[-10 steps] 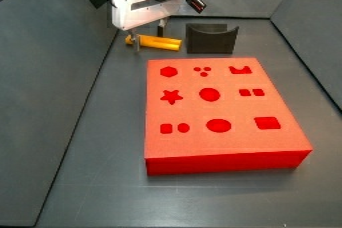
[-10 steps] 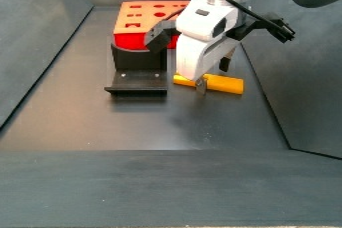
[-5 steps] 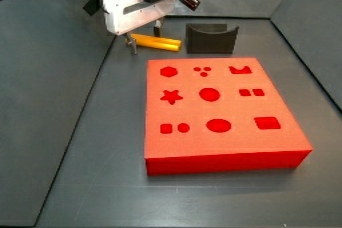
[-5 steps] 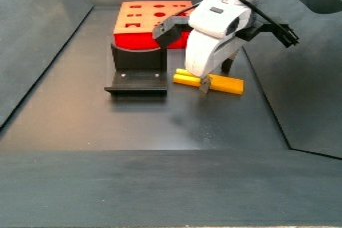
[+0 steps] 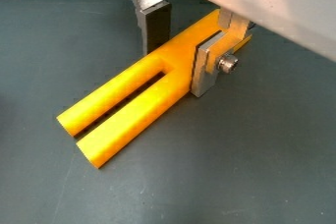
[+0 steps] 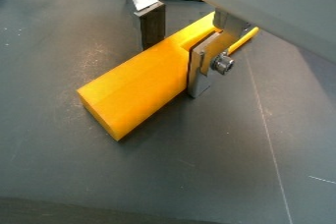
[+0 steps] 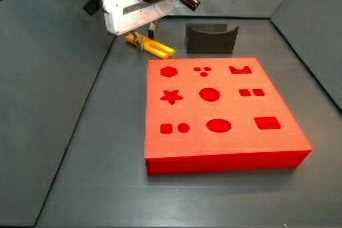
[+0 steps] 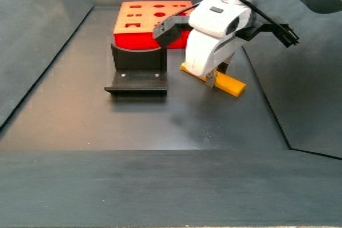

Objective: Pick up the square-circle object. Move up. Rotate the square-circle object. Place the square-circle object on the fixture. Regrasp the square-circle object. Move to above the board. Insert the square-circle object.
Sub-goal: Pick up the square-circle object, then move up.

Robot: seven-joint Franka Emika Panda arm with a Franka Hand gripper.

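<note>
The square-circle object (image 5: 125, 110) is a yellow-orange slotted peg lying on the dark floor. It also shows in the other wrist view as the peg (image 6: 132, 95). My gripper (image 5: 182, 66) straddles its middle, the silver finger (image 5: 207, 61) flat against one side and the dark pad (image 5: 157, 27) against the other. In the side views my gripper (image 7: 138, 34) (image 8: 201, 72) is low over the peg (image 7: 158, 48) (image 8: 229, 84) and hides part of it. The fixture (image 7: 210, 38) (image 8: 138, 75) stands beside it. The red board (image 7: 221, 112) (image 8: 147, 17) lies beyond.
Dark grey walls (image 7: 54, 32) enclose the floor on the sides and behind the fixture. The fixture's base plate (image 8: 136, 87) lies close to the peg.
The gripper is closing around the peg. The peg has turned slightly on the floor, and less of it shows beside the gripper.
</note>
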